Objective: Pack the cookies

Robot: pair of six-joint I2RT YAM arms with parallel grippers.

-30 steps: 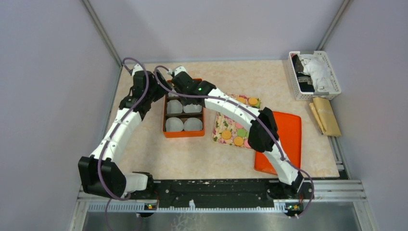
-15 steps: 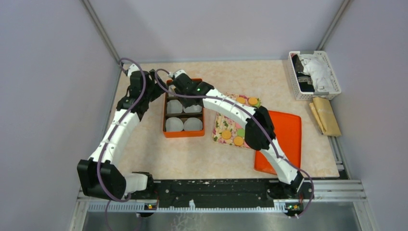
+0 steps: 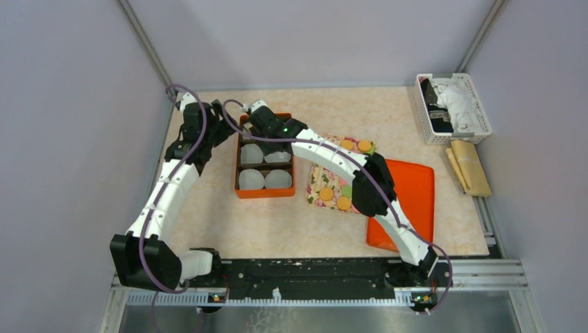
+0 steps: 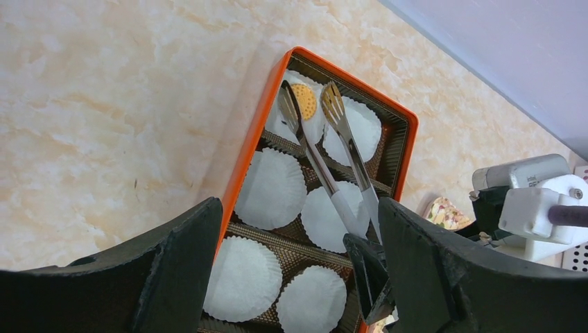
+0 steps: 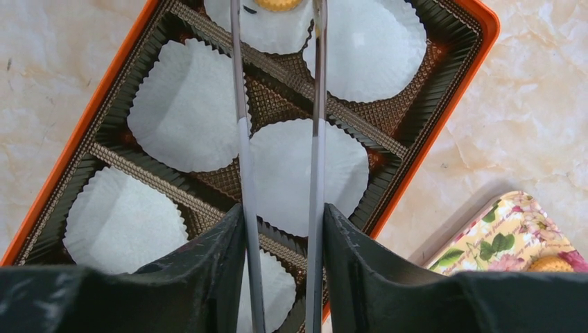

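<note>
An orange box [image 3: 265, 195] holds several white paper cups [image 4: 271, 188]. One orange cookie [image 4: 303, 100] lies in the far-left cup, between the spread tips of metal tongs [image 4: 315, 156]. In the right wrist view that cookie [image 5: 277, 3] shows at the top edge. My right gripper [image 5: 281, 229] is partly open, with the tongs [image 5: 317, 104] between its fingers, above the box [image 5: 430, 146]. My left gripper [image 4: 298, 270] hangs open and holds nothing, over the box's left rim [image 4: 243, 159]. More cookies [image 3: 326, 194], orange and green, lie on a floral cloth [image 3: 320, 177].
An orange tray [image 3: 412, 201] lies right of the floral cloth, partly under my right arm. A white basket [image 3: 454, 107] with dark and white items stands at the back right, a tan packet [image 3: 470, 166] in front of it. Walls close in the left and back.
My left arm has drawn a little to the left and back, away from the box. My right arm with the tongs has hardly moved.
</note>
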